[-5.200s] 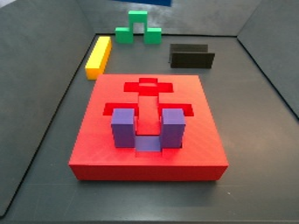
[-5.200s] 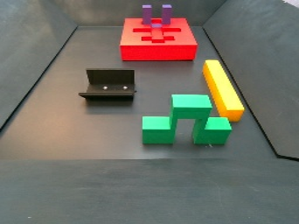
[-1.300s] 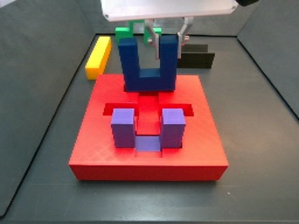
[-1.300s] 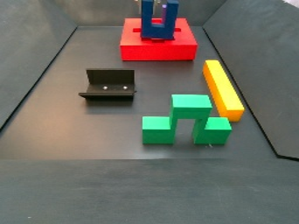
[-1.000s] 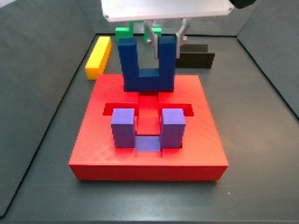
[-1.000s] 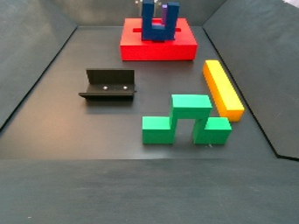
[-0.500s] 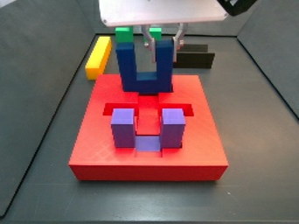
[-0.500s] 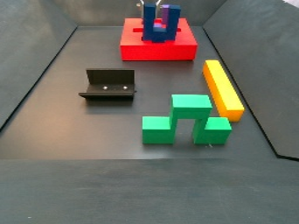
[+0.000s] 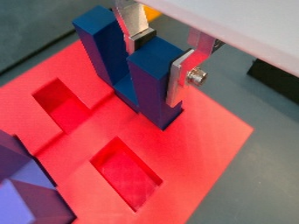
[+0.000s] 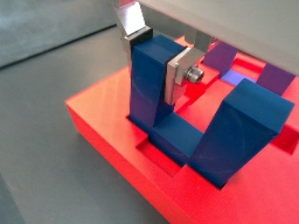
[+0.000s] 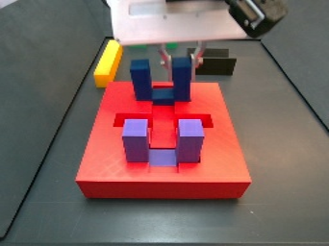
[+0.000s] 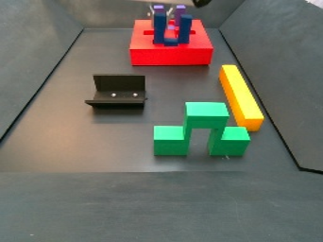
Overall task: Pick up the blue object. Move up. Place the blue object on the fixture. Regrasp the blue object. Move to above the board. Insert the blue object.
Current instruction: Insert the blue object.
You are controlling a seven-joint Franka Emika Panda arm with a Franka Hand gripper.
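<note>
Gripper (image 10: 163,54) clamped on one prong of blue object (image 10: 193,122) (seemingly seated) in board (image 10: 117,122).

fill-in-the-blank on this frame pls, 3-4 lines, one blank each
1. The gripper is clamped on one prong of the ____ object.
2. The blue object's bridge is lowered into a recess of the ____ board.
3. The fixture stands on the floor with ____ on it.
4. The purple block sits in the board with its prongs pointing ____.

Missing words: blue; red; nothing; up
</note>
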